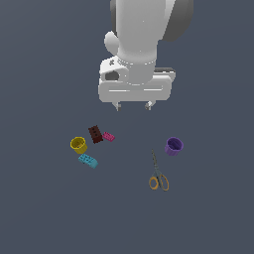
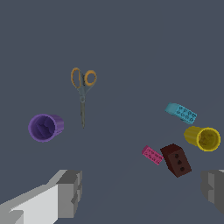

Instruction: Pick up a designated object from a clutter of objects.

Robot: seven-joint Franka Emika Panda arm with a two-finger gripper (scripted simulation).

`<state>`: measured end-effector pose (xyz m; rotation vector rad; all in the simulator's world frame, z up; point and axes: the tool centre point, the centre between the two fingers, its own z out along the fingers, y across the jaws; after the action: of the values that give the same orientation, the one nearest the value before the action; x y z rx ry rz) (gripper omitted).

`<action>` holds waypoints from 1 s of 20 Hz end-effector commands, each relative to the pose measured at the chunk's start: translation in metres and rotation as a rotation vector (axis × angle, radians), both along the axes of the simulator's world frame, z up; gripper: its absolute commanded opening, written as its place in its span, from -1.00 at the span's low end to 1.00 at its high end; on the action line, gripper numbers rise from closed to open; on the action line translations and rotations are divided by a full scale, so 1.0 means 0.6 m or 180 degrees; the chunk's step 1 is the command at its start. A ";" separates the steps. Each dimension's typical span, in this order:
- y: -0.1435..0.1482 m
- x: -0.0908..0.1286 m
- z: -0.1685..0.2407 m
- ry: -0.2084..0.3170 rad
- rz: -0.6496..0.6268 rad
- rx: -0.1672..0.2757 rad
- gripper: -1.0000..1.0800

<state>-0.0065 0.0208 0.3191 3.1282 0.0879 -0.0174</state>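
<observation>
Exterior view showed the gripper (image 1: 133,105) empty, jaws apart, high above the worktop (image 1: 213,218); the yellow cup (image 1: 79,145) sat ungrasped among the clutter, so everything remained.

Exterior view: high, steep downward look at the floor, arm facing the camera, mid range. Wrist view: closer and lower, looking obliquely past the gripper's (image 2: 140,192) fingers. Both share the whole clutter, mirrored: scissors (image 1: 158,174) (image 2: 82,94) sit nearer the exterior camera than the purple cup (image 1: 173,146) (image 2: 45,127), farther in wrist view.
</observation>
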 end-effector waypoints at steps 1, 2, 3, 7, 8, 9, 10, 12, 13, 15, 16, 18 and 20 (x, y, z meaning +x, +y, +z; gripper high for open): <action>0.000 0.000 0.000 0.0000 0.0000 0.0000 0.92; -0.001 0.000 0.000 0.0001 0.0001 -0.0002 0.92; -0.003 0.000 -0.001 0.0004 0.0003 -0.0007 0.92; -0.024 -0.003 -0.006 0.0034 0.0027 -0.0059 0.92; -0.029 -0.003 -0.008 0.0041 0.0033 -0.0071 0.92; -0.033 -0.004 -0.009 0.0047 0.0038 -0.0080 0.92; -0.035 -0.004 -0.010 0.0050 0.0041 -0.0085 0.92; -0.036 -0.004 -0.010 0.0051 0.0042 -0.0087 0.92; -0.034 -0.004 -0.009 0.0049 0.0040 -0.0083 0.92; -0.033 -0.004 -0.009 0.0048 0.0038 -0.0082 0.92; -0.034 -0.004 -0.009 0.0048 0.0038 -0.0082 0.92; -0.037 -0.003 -0.011 0.0049 0.0047 -0.0083 0.92; -0.042 -0.001 -0.016 0.0049 0.0064 -0.0083 0.92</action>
<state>-0.0079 -0.0020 0.3116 3.1015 0.1139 -0.0413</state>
